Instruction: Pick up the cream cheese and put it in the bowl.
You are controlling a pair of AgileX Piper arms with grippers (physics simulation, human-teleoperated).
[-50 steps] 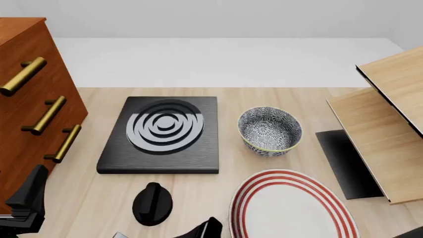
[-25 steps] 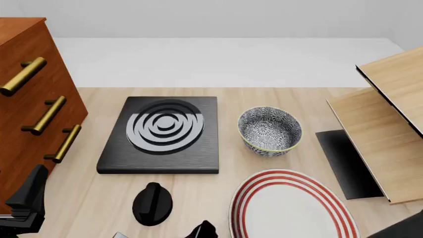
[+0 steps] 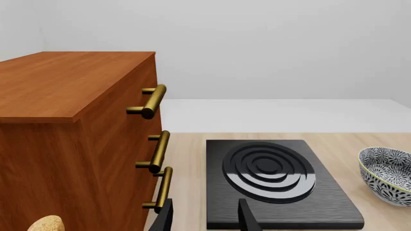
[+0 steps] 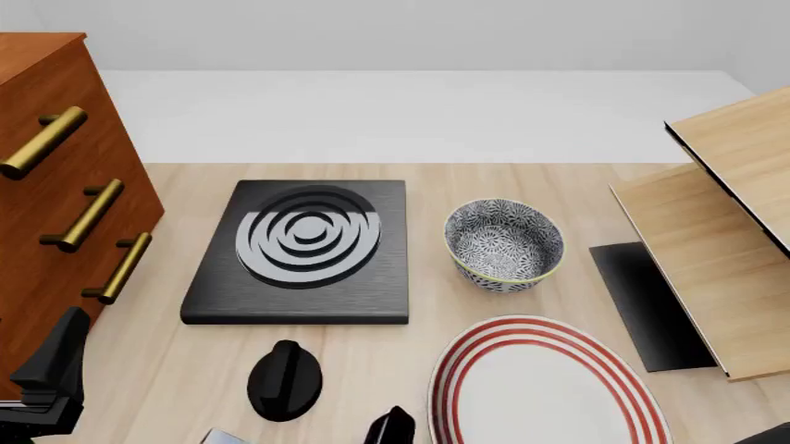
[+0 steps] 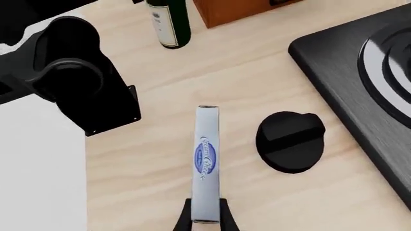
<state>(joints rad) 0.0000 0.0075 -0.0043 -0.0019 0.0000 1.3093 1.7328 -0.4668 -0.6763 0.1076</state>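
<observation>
The cream cheese (image 5: pixel 206 159), a pale grey box with a blue oval label, shows edge-up in the right wrist view, on or just over the wooden table beside a black knob (image 5: pixel 292 140). My right gripper (image 5: pixel 205 214) is shut on the box's near end, one finger on each side. In the front view only a black part of this gripper (image 4: pixel 392 427) shows at the bottom edge, with a pale corner (image 4: pixel 213 434) to its left. The speckled bowl (image 4: pixel 502 243) stands empty at centre right. My left gripper (image 3: pixel 205 219) is open and empty, facing the stove.
A black stove plate (image 4: pixel 302 245) lies left of the bowl, with the black knob (image 4: pixel 285 379) in front of it. A white plate with red rings (image 4: pixel 543 388) lies in front of the bowl. A wooden drawer cabinet (image 4: pixel 50 185) stands on the left, a wooden rack (image 4: pixel 716 240) on the right. A wine bottle (image 5: pixel 168 21) stands near the left arm's base (image 5: pixel 77 82).
In the front view the black part of my right gripper dipped lower, then came back up. The pale corner at the bottom left shifted slightly left and up.
</observation>
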